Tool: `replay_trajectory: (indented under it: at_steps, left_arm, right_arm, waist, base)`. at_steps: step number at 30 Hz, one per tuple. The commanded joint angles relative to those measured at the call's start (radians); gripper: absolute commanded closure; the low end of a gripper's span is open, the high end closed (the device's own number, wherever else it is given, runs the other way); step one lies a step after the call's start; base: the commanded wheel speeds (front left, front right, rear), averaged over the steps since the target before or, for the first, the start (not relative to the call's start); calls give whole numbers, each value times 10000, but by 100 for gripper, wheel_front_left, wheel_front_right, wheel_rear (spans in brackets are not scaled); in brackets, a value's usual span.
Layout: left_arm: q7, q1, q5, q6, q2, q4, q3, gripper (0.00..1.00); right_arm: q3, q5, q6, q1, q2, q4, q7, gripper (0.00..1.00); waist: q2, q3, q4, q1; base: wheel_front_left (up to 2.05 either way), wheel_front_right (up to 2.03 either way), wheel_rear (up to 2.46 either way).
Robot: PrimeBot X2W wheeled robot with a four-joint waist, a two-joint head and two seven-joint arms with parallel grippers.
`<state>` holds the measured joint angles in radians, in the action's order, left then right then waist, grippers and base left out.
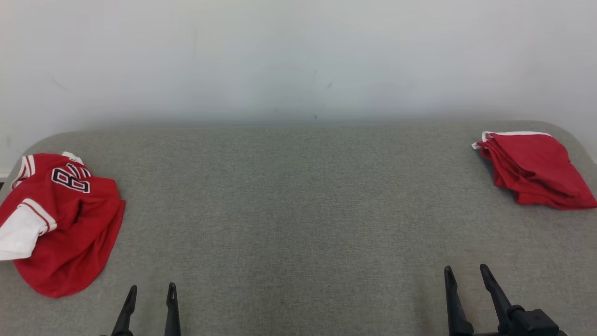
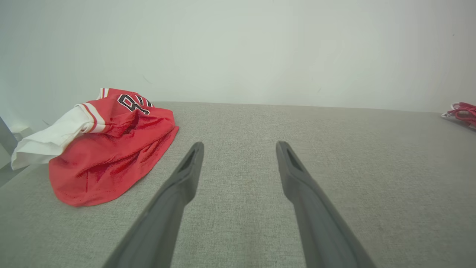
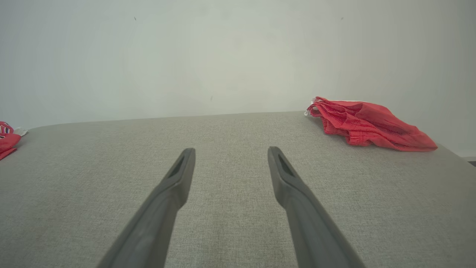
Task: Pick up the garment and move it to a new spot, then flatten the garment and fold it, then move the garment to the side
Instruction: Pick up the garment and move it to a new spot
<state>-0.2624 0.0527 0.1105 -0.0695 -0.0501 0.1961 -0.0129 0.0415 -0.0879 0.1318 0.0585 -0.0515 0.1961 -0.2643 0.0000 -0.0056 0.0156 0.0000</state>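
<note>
at the left edge of the grey table [image 1: 298,196] lies the crumpled red jersey [image 1: 70,224], near our left gripper [image 1: 153,286], fingers apart and empty like the right gripper's [image 1: 465,267], so we should pinch a raised fold firmly.

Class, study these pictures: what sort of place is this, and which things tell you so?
Probably a plain indoor workstation for clothes-folding practice: a grey cloth-covered table against a bare pale wall, with a crumpled red jersey at one end and a folded red garment at the other.
</note>
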Motion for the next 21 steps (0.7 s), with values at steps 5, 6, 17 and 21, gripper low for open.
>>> replay_trajectory:
  at_steps: [5, 6, 17, 21]
  left_arm:
    - [-15, -101, -107, -29, -4, 138, -116, 0]
    - [-15, -114, -133, -52, -1, 182, -90, 0]
    - [-15, -71, -280, -28, -4, 350, -302, 0]
    - [-16, -65, -390, -17, -11, 433, -495, 0]
  right_arm:
    - [-54, -103, -25, 163, 23, 29, -15, 0]
    - [-15, -119, -25, 204, 22, 28, -13, 0]
    - [-113, -215, -25, 262, 24, 134, -15, 0]
    - [-121, -262, -25, 311, 24, 159, -13, 0]
  waist:
    - [0, -67, 835, 0]
    - [0, -70, 1019, 0]
    - [0, -125, 2620, 0]
    - [0, -164, 3199, 0]
  base:
    - [0, 0, 0]
    - [0, 0, 0]
    - [0, 0, 0]
    - [0, 0, 0]
